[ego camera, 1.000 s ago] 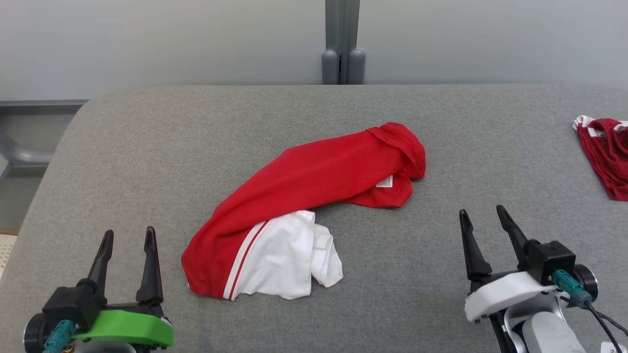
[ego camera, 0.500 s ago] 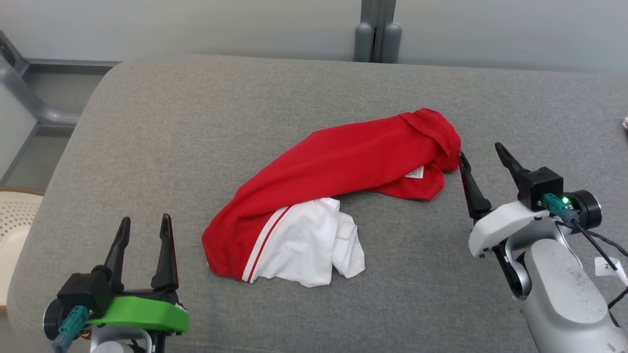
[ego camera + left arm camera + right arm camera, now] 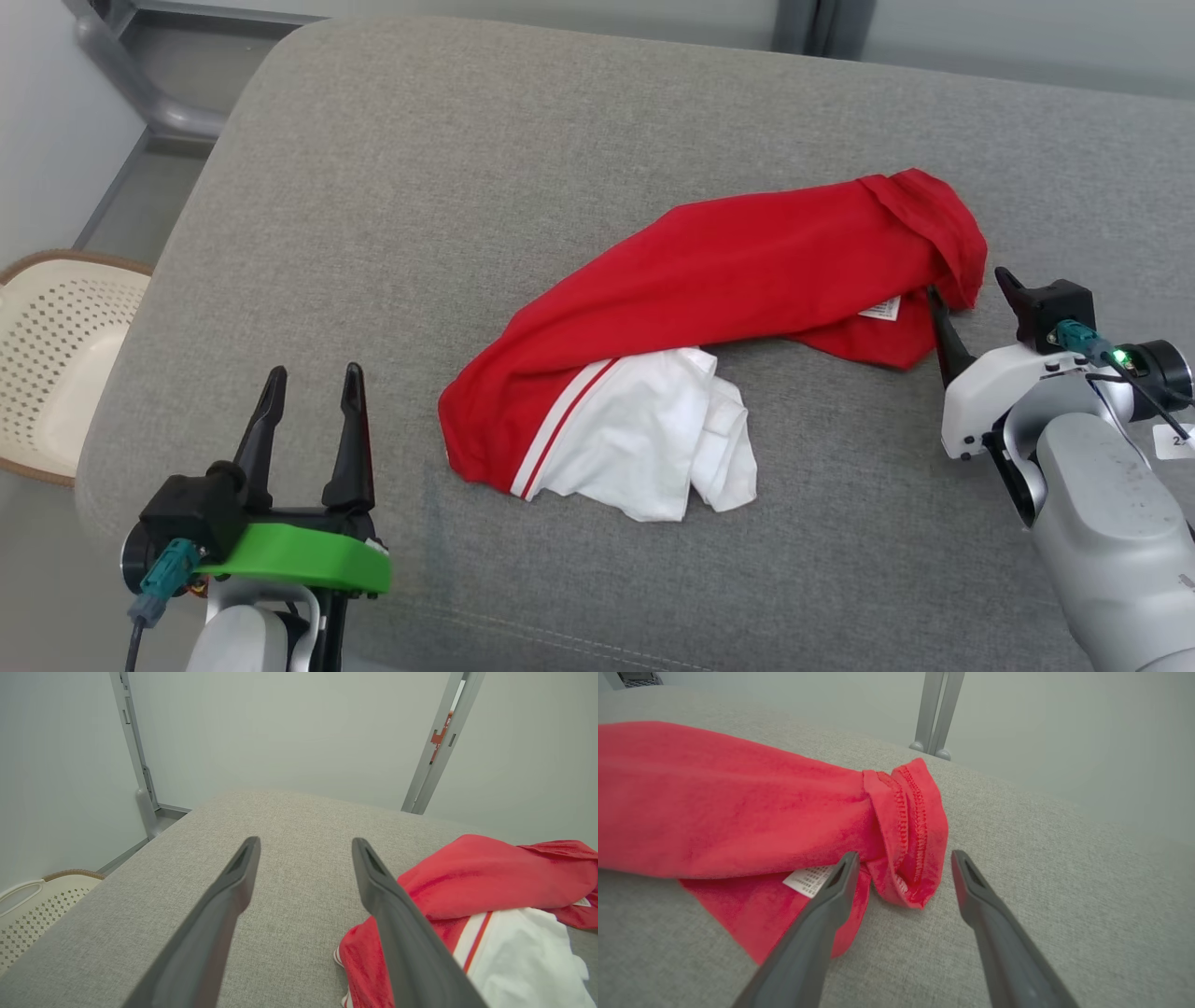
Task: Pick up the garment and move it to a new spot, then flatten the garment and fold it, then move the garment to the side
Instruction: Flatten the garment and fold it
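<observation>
The right gripper (image 3: 966, 285) is poised at the red end of the garment (image 3: 709, 280), fingers apart.
The garment is lying crumpled on the tabletop (image 3: 373, 187); the head view is showing its white, striped part toward the robot. The right wrist view is revealing the stitched hem (image 3: 910, 812) bunched just ahead of the spread fingers (image 3: 822, 914), one beside the care label (image 3: 808, 879). The left gripper (image 3: 316, 370) is hovering clear of it, fingers likewise spread.

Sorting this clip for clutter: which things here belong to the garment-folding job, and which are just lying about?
Job:
- garment, crumpled
- right gripper, open at its red end
- left gripper, open, apart from it
- table under it

Lying about:
- basket, beside the table
- post, behind the table
</observation>
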Robot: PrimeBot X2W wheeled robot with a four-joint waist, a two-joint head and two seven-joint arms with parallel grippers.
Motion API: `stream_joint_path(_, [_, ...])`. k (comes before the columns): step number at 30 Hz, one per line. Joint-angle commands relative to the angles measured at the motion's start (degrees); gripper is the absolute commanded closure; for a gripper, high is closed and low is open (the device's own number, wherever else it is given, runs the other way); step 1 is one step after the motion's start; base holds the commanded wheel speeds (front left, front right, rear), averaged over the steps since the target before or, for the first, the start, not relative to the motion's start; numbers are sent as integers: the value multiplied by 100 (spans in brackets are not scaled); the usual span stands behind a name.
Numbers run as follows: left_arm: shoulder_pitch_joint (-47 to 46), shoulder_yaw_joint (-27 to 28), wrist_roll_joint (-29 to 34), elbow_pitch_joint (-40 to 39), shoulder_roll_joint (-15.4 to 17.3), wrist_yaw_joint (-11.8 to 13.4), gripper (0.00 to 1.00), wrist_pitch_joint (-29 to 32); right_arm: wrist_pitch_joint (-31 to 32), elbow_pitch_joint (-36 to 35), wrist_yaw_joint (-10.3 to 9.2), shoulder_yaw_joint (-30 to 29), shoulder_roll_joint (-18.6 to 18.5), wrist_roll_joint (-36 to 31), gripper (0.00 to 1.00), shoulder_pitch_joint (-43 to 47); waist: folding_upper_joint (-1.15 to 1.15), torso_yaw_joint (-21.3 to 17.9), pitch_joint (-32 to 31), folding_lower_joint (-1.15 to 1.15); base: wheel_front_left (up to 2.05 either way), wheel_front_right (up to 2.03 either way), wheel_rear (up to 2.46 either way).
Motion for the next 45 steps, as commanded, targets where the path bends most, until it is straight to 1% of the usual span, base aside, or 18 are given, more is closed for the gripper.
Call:
stream_joint_path(1, [-86,-30,-37,18,-16,-14,0,-2,-48,134,-10,-26,-9,-39,0,-88,0,209,184,0,0,0,0])
stream_joint_path(3, [-132,-82,-69,32,-18,-15,0,-2,-71,331,-10,-43,-19,-44,0,-160,0,273,219,0,0,0,0])
stream_joint_path(4, [-152,-99,-89,37,-19,-15,0,-2,-87,416,-10,-53,-18,-36,13,-196,0,299,230,0,0,0,0])
stream_joint_path(6, [-148,-117,-109,47,-18,-16,0,-2,-103,573,-10,-31,13,2,100,-238,0,331,241,0,0,0,0])
stream_joint_path(10, [-82,-89,-107,70,-11,-16,0,-2,-130,717,-10,-32,19,90,100,-303,0,319,203,0,0,0,0])
stream_joint_path(13, [22,-68,-80,120,-7,-16,0,-2,-134,601,-10,-70,38,200,100,-260,0,219,107,0,0,0,0])
stream_joint_path(17, [130,-49,-48,176,14,-17,0,-2,-135,165,-10,-38,90,373,100,41,0,-17,-110,0,0,0,0])
stream_joint_path(20, [242,-9,-32,201,27,-16,0,-2,-135,-223,-10,126,95,526,100,274,0,-259,-315,0,0,0,0])
stream_joint_path(26, [400,-40,13,243,32,-16,0,-2,-136,-877,-10,318,-55,846,100,814,0,-654,-574,0,0,0,0])
stream_joint_path(31, [496,-44,33,244,-7,-16,0,-2,-136,-1383,-10,280,-174,1090,100,1386,0,-847,-694,0,0,0,0])
stream_joint_path(37, [588,-50,44,248,-31,-16,0,-2,93,-2068,-10,59,-124,1521,100,2266,0,-945,-724,0,0,0,0])
stream_joint_path(38, [601,-43,40,254,-32,-16,0,-2,129,-2204,-10,0,-104,1572,83,2413,0,-962,-718,0,0,0,0])
stream_joint_path(39, [599,-36,35,261,-28,-16,0,-2,155,-2304,-10,-50,-76,1614,30,2507,0,-978,-712,0,0,0,0])
stream_joint_path(40, [591,-37,28,267,-19,-16,0,-2,189,-2397,-10,-107,-63,1622,0,2609,0,-991,-706,0,0,0,0])
stream_joint_path(45, [552,-75,15,298,32,-17,0,-2,278,-2793,-10,-206,-1,1436,0,2800,0,-1022,-716,0,0,0,0])
